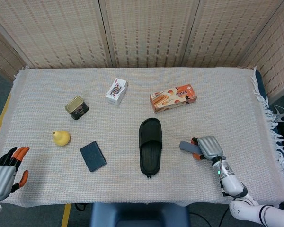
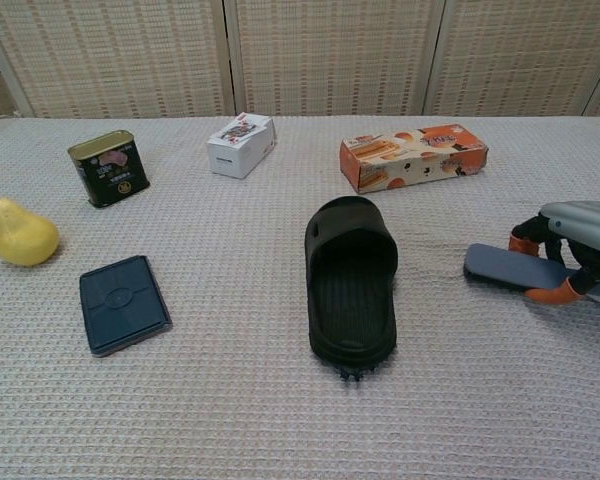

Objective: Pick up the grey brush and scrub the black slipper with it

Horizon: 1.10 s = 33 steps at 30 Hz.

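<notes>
The black slipper (image 1: pixel 150 146) (image 2: pixel 352 287) lies in the middle of the table, toe pointing toward the back. Right of it, my right hand (image 1: pixel 209 147) (image 2: pixel 577 238) grips the grey brush (image 1: pixel 186 146) (image 2: pixel 505 268), fingers curled around its handle. The brush head points left toward the slipper and rests on the cloth, a short gap away from the slipper's side. My left hand (image 1: pixel 4 172) rests open at the front left table edge, holding nothing; the chest view does not show it.
A yellow pear (image 1: pixel 61 137) and a dark blue case (image 1: pixel 93 156) lie front left. A green tin (image 1: pixel 76 107), a card box (image 1: pixel 116 91) and an orange snack box (image 1: pixel 173 97) stand further back. The cloth's fringed edge (image 1: pixel 267 118) runs along the right.
</notes>
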{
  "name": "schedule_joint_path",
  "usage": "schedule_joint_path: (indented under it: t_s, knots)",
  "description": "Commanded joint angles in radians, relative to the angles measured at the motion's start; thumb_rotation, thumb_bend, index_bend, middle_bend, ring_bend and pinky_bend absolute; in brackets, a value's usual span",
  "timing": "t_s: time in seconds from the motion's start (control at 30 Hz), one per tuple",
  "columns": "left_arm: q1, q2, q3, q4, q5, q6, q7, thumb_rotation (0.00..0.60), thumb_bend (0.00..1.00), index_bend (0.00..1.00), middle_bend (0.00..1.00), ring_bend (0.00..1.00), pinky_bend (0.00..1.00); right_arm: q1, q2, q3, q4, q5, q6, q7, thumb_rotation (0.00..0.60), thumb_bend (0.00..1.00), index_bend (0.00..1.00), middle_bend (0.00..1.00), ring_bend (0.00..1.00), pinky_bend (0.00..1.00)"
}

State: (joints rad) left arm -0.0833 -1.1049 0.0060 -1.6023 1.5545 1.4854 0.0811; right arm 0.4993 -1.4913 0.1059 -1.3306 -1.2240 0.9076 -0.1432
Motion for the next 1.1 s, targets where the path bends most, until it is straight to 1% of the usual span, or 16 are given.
schedule_joint_path:
  t_s: [0.03,0.3,0.53,0.63,0.83,1.1]
  knots:
    - [0.0,0.0,0.0,0.0,0.0,-0.001,0.0,0.6,0.49,0.07,0.1,0.06,0.18,0.015,0.041,0.032,-0.026,0.027,-0.061,0.112,0.6,0.37,0.69,0.57,0.55,0.72]
    - [-0.003,-0.001,0.001,0.001,-0.001,-0.009,0.002,0.6,0.49,0.08,0.1,0.07,0.18,0.033,0.117,0.067,-0.065,0.033,-0.113,0.246,0.6,0.37,0.69,0.58,0.55,0.72]
    - [-0.006,-0.003,0.0,0.001,-0.005,-0.017,0.007,0.6,0.49,0.08,0.1,0.07,0.19,0.051,0.172,0.082,-0.113,0.015,-0.121,0.287,0.6,0.37,0.69,0.58,0.55,0.72]
    - [-0.007,-0.004,0.0,0.0,-0.006,-0.02,0.006,0.6,0.49,0.07,0.1,0.07,0.19,0.072,0.182,0.088,-0.126,0.016,-0.138,0.279,0.6,0.37,0.69,0.58,0.55,0.72]
    - [-0.011,-0.003,-0.002,0.0,-0.01,-0.026,0.001,0.6,0.49,0.08,0.1,0.07,0.19,0.154,0.159,0.1,-0.115,0.057,-0.232,0.239,0.6,0.37,0.69,0.58,0.55,0.72]
    - [-0.009,0.004,-0.005,0.001,-0.015,-0.022,-0.017,0.6,0.49,0.08,0.1,0.07,0.2,0.283,0.08,0.124,-0.035,0.125,-0.355,0.209,0.6,0.37,0.69,0.58,0.55,0.72]
